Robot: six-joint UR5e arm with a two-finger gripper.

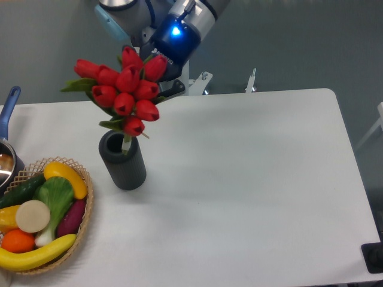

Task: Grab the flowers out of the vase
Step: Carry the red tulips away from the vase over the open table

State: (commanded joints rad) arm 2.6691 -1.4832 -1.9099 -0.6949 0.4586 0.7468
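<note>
The flowers [127,88], a bunch of red tulip buds with green leaves, hang tilted above the vase [123,161]. Only the pale stem ends still reach into its round mouth. The vase is a dark smooth cylinder standing upright on the white table, left of centre. My gripper [157,84] sits behind and to the right of the bunch, mostly hidden by the buds, with one black finger [172,89] showing. It is shut on the flowers and carries them.
A wicker basket [84,206] of toy fruit and vegetables sits at the front left, close to the vase. A pot with a blue handle [9,106] is at the left edge. A black object [374,257] sits at the table's front right corner.
</note>
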